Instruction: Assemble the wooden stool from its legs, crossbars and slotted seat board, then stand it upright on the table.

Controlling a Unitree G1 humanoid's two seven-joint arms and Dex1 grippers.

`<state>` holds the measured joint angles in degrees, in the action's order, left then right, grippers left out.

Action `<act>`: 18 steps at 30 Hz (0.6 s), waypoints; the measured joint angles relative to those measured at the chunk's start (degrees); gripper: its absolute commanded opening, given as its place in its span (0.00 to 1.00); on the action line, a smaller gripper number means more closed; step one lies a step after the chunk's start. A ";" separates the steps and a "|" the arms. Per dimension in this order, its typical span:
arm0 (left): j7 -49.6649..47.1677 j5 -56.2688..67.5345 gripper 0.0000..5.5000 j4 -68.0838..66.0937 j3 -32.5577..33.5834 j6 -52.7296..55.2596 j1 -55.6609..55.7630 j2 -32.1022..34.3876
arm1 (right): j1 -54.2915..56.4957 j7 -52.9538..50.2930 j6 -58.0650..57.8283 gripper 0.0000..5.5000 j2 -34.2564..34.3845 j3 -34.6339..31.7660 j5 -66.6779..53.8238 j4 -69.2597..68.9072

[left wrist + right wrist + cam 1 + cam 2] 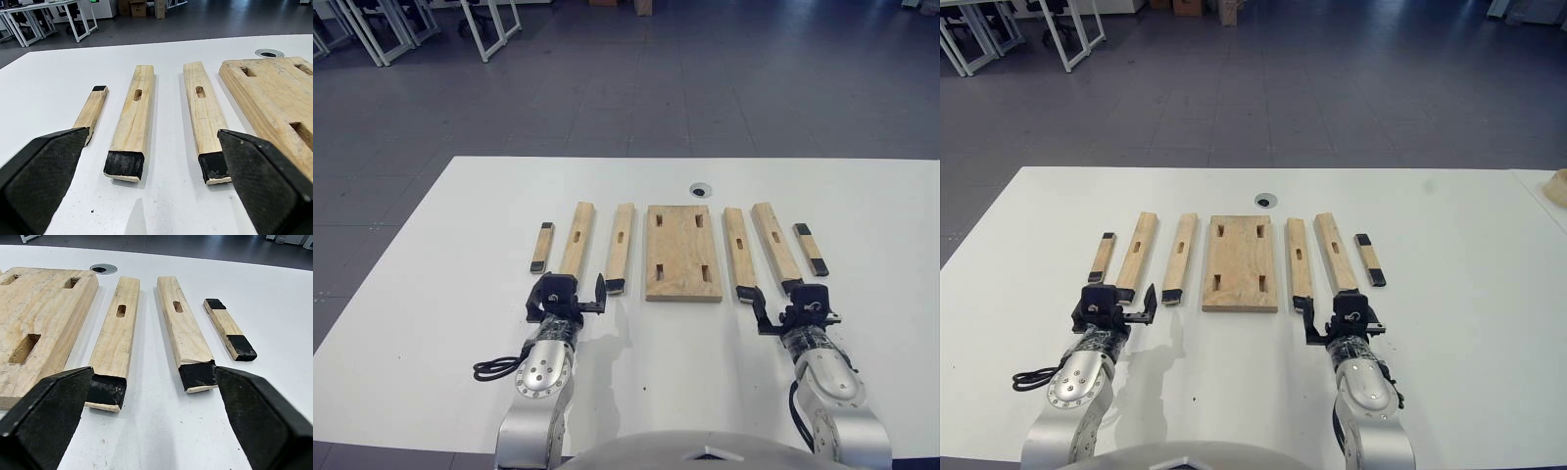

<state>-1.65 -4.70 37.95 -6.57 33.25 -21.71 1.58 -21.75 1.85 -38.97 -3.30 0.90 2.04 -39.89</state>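
The slotted seat board point(683, 253) lies flat mid-table. Left of it lie two slotted legs point(577, 240) point(620, 248) with black-tipped near ends, and a short crossbar point(541, 246). On its right are two more legs point(737, 252) point(775, 245) and another crossbar point(810, 249). My left gripper point(566, 297) stands open just short of the left legs' near ends, holding nothing. In the left wrist view, both legs point(132, 117) point(205, 110) lie ahead between its fingers point(39, 181). My right gripper point(793, 308) is open likewise before the right legs point(113, 338) point(185, 333).
A round cable hole point(702, 190) sits in the white table point(440, 294) behind the board. A black cable point(494, 368) loops on the table beside my left forearm. Bare table surrounds the parts; the far edge runs just beyond the hole.
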 measured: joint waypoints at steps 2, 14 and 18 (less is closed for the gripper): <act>-0.03 -0.11 0.88 0.02 0.00 0.01 -0.04 -0.15 | 2.12 0.44 -0.03 0.82 0.01 -2.66 -1.63 1.17; -0.82 -0.43 0.88 0.00 -0.02 0.01 -0.21 -1.42 | 26.05 19.65 4.33 0.82 -20.80 -20.92 -13.62 42.78; -0.90 -0.43 0.88 -0.03 -0.02 0.00 -0.17 -1.49 | 26.07 24.59 7.86 0.82 -23.00 -19.07 -13.58 49.81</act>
<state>-2.55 -5.13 37.92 -6.58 33.25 -21.88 0.10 4.33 26.44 -31.11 -26.30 -18.17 -11.54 9.92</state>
